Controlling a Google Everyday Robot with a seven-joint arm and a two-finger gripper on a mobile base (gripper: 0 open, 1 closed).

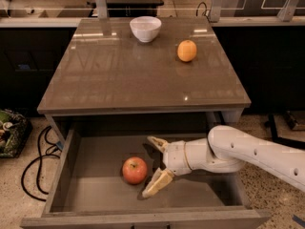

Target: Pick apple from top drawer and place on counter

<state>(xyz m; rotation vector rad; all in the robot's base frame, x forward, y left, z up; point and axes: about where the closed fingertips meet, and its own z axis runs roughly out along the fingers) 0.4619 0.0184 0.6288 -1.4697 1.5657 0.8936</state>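
Note:
The red-orange apple [135, 170] lies on the floor of the open top drawer [95, 194], left of its middle. My gripper [153, 166] is inside the drawer just right of the apple, fingers spread open, one fingertip [153, 140] behind and one in front [151, 191]. It does not touch the apple. The white arm reaches in from the right. The glossy grey-brown counter [119, 75] is above the drawer.
A white bowl [145, 28] stands at the counter's far edge. An orange round fruit [187, 50] sits at the back right of the counter. Black cables [38, 151] and a bag [9, 132] lie on the floor at left.

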